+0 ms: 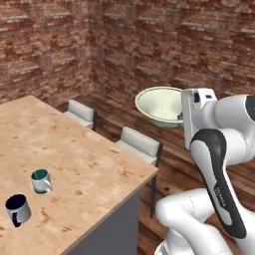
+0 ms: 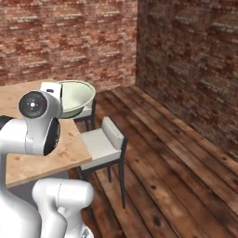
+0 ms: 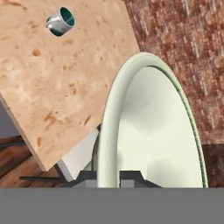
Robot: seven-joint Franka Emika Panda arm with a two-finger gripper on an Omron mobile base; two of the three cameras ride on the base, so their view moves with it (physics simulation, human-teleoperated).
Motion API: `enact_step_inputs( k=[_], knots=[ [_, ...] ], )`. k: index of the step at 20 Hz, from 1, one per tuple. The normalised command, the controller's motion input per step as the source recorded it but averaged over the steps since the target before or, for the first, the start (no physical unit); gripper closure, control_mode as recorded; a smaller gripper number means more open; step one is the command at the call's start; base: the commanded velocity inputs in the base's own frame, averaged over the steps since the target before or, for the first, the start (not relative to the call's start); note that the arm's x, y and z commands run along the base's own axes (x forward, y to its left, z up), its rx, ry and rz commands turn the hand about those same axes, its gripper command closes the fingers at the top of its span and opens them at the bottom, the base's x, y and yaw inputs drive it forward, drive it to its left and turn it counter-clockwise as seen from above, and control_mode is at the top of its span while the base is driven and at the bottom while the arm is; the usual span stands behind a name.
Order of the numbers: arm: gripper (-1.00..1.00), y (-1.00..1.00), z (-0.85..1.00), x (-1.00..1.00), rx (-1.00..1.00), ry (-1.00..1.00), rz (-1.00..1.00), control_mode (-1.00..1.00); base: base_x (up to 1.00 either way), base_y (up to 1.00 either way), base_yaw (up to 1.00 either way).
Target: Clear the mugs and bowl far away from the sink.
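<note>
My gripper [image 3: 109, 176] is shut on the rim of the wide pale cream-green bowl [image 3: 153, 131], one finger on each side. The bowl [image 1: 159, 104] hangs tilted in the air past the wooden table's far edge, above the chairs, and in the right base view it [image 2: 74, 97] sits just behind my hand. Two mugs stand upright on the table near its left front. The teal-inside mug [image 1: 41, 180] is the farther one and also appears in the hand view [image 3: 61, 21]. The navy-inside mug [image 1: 18, 209] is nearer. The sink is out of view.
The light wooden table [image 1: 79, 149] ends in a corner below the bowl. Two white-cushioned chairs [image 1: 82, 113] [image 1: 141, 144] stand along its far side. Beyond them are dark plank floor [image 2: 176, 162] and brick walls [image 2: 186, 56].
</note>
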Motion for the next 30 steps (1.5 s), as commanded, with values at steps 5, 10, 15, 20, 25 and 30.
enact_step_inputs(
  k=[5,10,15,20,25,30],
  knots=[
    [1.00,0.00,0.00,0.00,0.00,0.00,0.00,1.00,0.47,-0.39,0.20],
    [1.00,0.00,0.00,0.00,0.00,0.00,0.00,1.00,0.33,-0.03,0.13],
    [1.00,0.00,0.00,0.00,0.00,0.00,0.00,1.00,0.25,-0.11,0.32],
    [1.00,0.00,0.00,0.00,0.00,0.00,0.00,1.00,0.32,-0.18,0.39],
    [1.00,0.00,0.00,0.00,0.00,0.00,0.00,1.00,0.27,-0.12,0.35],
    [1.00,-0.05,-0.35,0.24,0.00,0.06,0.19,-1.00,0.03,-0.03,0.07]
  ],
)
